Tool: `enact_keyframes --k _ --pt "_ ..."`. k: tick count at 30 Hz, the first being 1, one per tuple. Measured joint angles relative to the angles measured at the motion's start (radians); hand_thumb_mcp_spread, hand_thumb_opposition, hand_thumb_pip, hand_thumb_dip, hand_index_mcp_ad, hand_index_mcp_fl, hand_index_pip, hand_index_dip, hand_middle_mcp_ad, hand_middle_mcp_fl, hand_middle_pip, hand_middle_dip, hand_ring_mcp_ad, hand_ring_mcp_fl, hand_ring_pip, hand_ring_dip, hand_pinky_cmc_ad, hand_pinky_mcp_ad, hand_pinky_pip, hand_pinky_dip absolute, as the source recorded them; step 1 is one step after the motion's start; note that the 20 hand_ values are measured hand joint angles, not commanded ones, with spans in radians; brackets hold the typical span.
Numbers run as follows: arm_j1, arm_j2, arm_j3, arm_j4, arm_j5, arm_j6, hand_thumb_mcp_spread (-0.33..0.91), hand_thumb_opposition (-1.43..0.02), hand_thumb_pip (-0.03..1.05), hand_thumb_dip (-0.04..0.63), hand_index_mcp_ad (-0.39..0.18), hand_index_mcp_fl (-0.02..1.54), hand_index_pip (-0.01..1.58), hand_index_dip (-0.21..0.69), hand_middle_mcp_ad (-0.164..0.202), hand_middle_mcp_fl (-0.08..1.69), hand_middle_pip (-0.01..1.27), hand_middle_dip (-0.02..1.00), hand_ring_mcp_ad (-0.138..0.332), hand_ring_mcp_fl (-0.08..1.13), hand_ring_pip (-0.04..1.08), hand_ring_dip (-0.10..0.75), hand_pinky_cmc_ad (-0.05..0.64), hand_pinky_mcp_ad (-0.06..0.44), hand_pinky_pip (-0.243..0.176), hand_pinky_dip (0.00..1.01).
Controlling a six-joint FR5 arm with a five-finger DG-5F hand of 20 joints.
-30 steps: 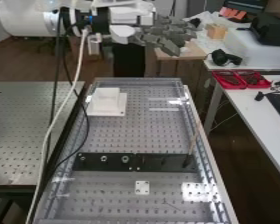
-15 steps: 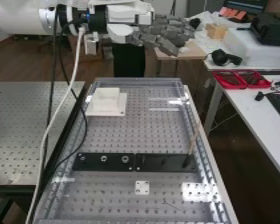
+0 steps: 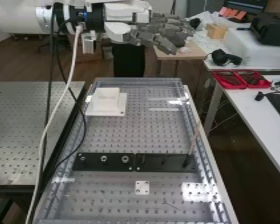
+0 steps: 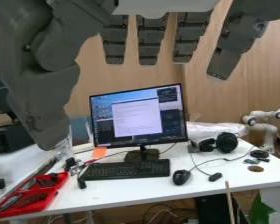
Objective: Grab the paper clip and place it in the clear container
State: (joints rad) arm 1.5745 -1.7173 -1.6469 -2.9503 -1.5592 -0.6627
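High over the far end of the bench, the hand [image 3: 157,34] stretches toward the right in the high view, open and away from everything on the bench top. Its fingers are straight, with nothing held. In the wrist view the hand [image 4: 150,40] hangs with spread, straight fingers and the thumb to one side. A thin, wire-like mark [image 3: 169,204] lies on the near part of the perforated bench; I cannot tell whether it is the paper clip. Clear edging [image 3: 205,165] runs around the bench top.
A white block [image 3: 107,101] stands at the bench's far left. A black strip with holes [image 3: 103,162] crosses the middle, a thin stick [image 3: 192,142] upright at its right end. Nearer lies a white plate [image 3: 142,187]. A side table [image 4: 131,192] bears a monitor [image 4: 139,117] and red trays [image 4: 31,197].
The arm and hand have shifted slightly to the left in the high view, the fingers staying straight. Things on the bench have kept their places.
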Motion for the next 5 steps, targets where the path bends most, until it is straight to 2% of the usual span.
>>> enact_keyframes --k 5 --pt "0.0 0.001 -0.003 0.004 0.001 0.002 0.3 -0.76 0.51 0.222 -0.122 0.07 0.1 0.131 0.024 0.0 0.11 0.18 0.115 0.0 0.1 0.094 0.377 0.276 -0.112 0.55"
